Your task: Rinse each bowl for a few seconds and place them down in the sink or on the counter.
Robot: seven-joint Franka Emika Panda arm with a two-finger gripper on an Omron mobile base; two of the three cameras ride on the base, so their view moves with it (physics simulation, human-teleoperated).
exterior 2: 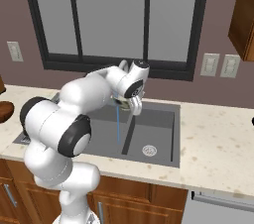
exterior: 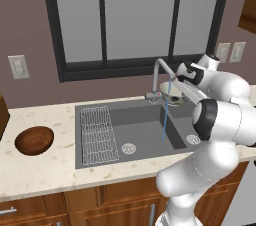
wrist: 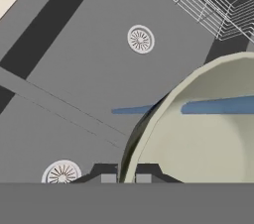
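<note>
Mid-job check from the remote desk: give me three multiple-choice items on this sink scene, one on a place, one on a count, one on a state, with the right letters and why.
1. Where is the reddish-brown bowl?
A. On the counter left of the sink
B. In the right basin
C. On the wire rack

2. How many round drains show in the sink in the hand view?
A. One
B. Two
C. Three

3. What is the pincer doing?
A. Open above the sink
B. Shut on the rim of the pale bowl
C. Shut on the faucet

Answers:
1. A, since the left base view shows it on the stone beside the sink.
2. B, since one drain lies in each basin, the other drain near the bottom.
3. B, since the fingertips sit either side of the rim, with the water stream running past it.
</note>
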